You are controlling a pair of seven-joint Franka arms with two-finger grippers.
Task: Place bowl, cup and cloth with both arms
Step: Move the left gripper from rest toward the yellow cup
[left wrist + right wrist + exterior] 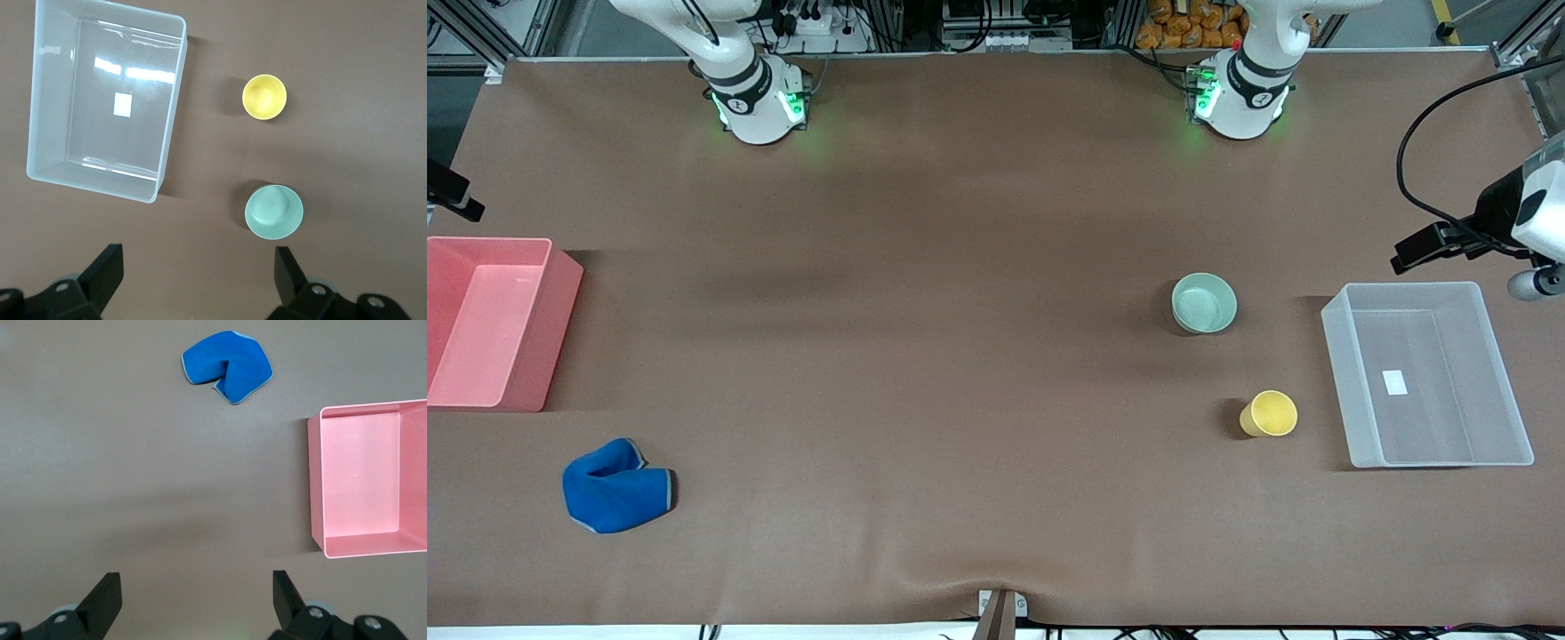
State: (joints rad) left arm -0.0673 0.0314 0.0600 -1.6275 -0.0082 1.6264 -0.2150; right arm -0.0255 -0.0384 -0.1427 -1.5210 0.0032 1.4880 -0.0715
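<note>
The mint-green bowl [1204,302] [274,212] stands upright toward the left arm's end of the table. The yellow cup [1270,414] [265,97] stands nearer to the front camera than the bowl. The blue cloth [616,487] [228,365] lies crumpled toward the right arm's end, near the front edge. My left gripper [198,267] is open and empty, high over bare table beside the bowl. My right gripper [197,587] is open and empty, high over bare table, well away from the cloth.
A clear plastic bin [1440,462] [93,183] sits beside the bowl and cup at the left arm's end. A pink bin [560,329] [313,487] sits at the right arm's end, farther from the front camera than the cloth. Brown mat [960,356] covers the table.
</note>
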